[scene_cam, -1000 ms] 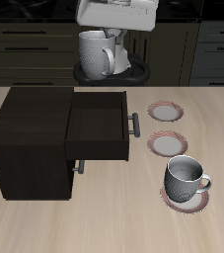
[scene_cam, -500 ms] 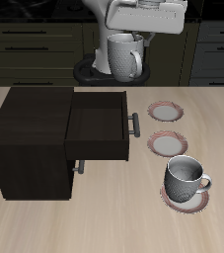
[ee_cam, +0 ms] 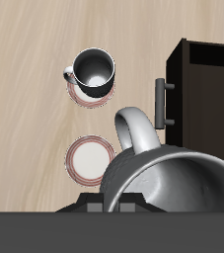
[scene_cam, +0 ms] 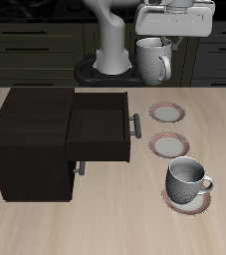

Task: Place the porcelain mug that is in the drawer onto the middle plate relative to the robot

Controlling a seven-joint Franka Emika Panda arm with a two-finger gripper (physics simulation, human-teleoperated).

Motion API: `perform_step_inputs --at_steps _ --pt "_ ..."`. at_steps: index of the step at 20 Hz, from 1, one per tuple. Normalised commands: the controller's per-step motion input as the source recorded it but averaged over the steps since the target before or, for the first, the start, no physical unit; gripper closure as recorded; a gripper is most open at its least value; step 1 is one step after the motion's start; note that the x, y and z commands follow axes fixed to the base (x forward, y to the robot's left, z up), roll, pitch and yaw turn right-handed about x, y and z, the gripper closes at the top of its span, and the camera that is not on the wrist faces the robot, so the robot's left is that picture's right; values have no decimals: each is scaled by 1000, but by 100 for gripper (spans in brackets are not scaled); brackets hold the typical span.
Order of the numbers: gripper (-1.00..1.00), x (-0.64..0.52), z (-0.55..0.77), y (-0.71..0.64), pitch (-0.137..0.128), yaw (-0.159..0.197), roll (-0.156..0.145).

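My gripper [scene_cam: 156,38] is shut on the rim of the porcelain mug [scene_cam: 152,61] and holds it high above the back of the table, behind the three plates. The mug hangs upright with its handle toward the plates. In the wrist view the mug [ee_cam: 173,183] fills the space under the gripper [ee_cam: 112,204]. The middle plate [scene_cam: 169,145] is bare; it also shows in the wrist view [ee_cam: 89,158]. The drawer [scene_cam: 100,125] stands pulled open with nothing in it, its silver handle [scene_cam: 136,126] toward the plates.
The dark cabinet [scene_cam: 30,139] holds the drawer. A second grey mug [scene_cam: 187,179] stands on the plate [scene_cam: 187,202] nearest the table's front edge. A third plate [scene_cam: 165,113] lies farthest back. The robot's base [scene_cam: 110,68] stands behind the table.
My gripper has carried the mug sideways at the same height, from above the drawer's back toward the row of plates. Nothing on the table has moved.
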Motion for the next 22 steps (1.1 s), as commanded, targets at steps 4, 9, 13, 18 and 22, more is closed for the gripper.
perform_step_inputs --at_steps 4,9,13,18,22 --pt "100 -73 -167 298 23 -43 23" --pt "100 -45 -266 207 17 -9 23" --pt "100 25 -266 106 12 13 20" --pt "100 93 -325 -1 32 -3 0" --pt "100 153 -363 14 22 -8 4"
